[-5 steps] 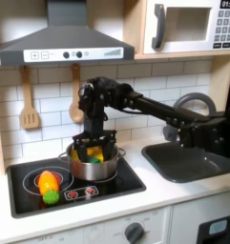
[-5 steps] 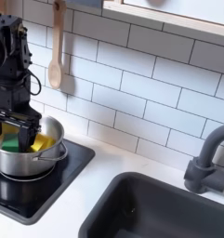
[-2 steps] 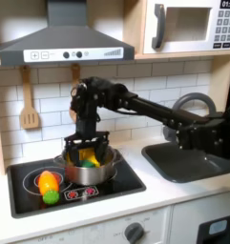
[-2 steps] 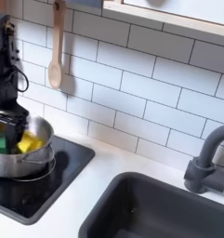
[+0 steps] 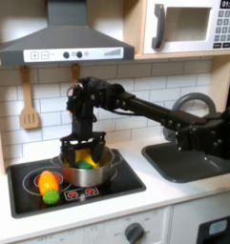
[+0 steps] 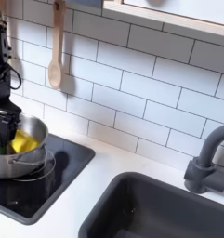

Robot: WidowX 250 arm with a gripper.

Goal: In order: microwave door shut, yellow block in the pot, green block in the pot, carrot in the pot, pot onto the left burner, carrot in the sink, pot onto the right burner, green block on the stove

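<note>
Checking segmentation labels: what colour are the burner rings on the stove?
Red rings on the black stove, clearest in the first exterior view.

White tiled wall (image 6: pixel 132 84) behind pale counter (image 6: pixel 81 209).

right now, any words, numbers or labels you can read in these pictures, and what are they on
Only the microwave's digits can be read for certain.
Pale digits on the white toy microwave's dark display: at the first exterior view's top right corner, reading 01:30.
Grey keypad buttons below it: markings too small.
Knobs and marks on the grey range hood's front strip: no legible text.
Small red control marks on the flat black stove: shapes, not letters.
</note>
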